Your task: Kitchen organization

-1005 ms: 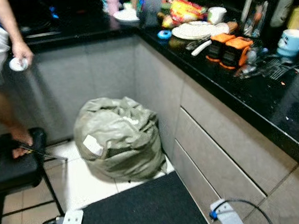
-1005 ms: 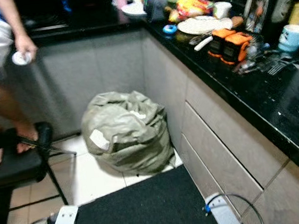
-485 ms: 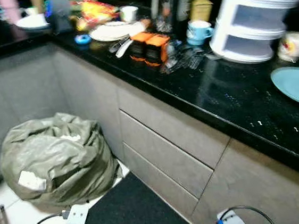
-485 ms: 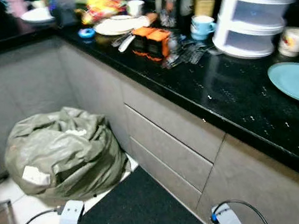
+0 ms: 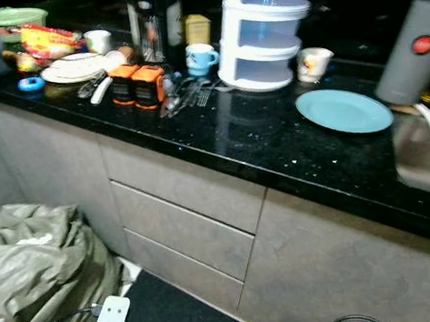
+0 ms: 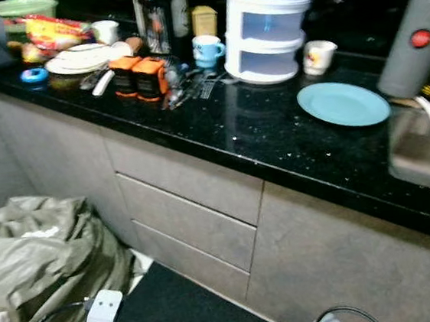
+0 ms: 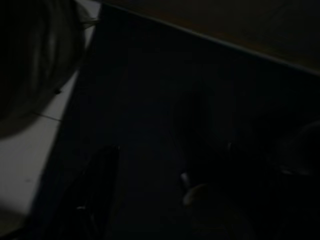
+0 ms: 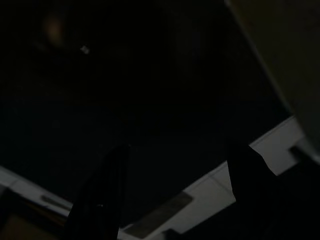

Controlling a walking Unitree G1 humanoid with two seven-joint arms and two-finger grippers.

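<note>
Black speckled stone makes up the counter [image 5: 275, 151] you are facing, running from the far left corner across to a steel sink [image 5: 426, 158] at the right, with grey cabinet fronts and three drawers [image 5: 182, 210] below it. On the floor you have one dark mat [image 6: 192, 313] in front of the cabinets and one bulging olive-green sack [image 5: 35, 276] slumped at the left, touching the cabinet base, with pale tile beside it.

On the counter, count one white three-tier drawer unit [image 5: 263, 29], tallest of the lot, near the back. One grey cylinder with a red button [image 5: 411, 52] leans by the sink. One round teal plate [image 5: 344, 110] lies flat near the sink, bare and apart from its neighbours. Two orange-and-black boxes [image 5: 136, 85] sit side by side, a tangle of cutlery [image 5: 189, 94] just beside them. Two cups stand near the drawer unit: a blue one [image 5: 200, 57] and a white patterned one [image 5: 314, 62]. Further left you see one white plate [image 5: 74, 68], a snack packet [image 5: 48, 40], a green bowl [image 5: 7, 17] and a small blue ring [image 5: 31, 83]. Your freest stretch of counter is between the cutlery and the teal plate.

Your left gripper [image 7: 145, 200] and right gripper [image 8: 175, 195] both hang low over the mat, each with its fingers spread apart and grasping nothing.
</note>
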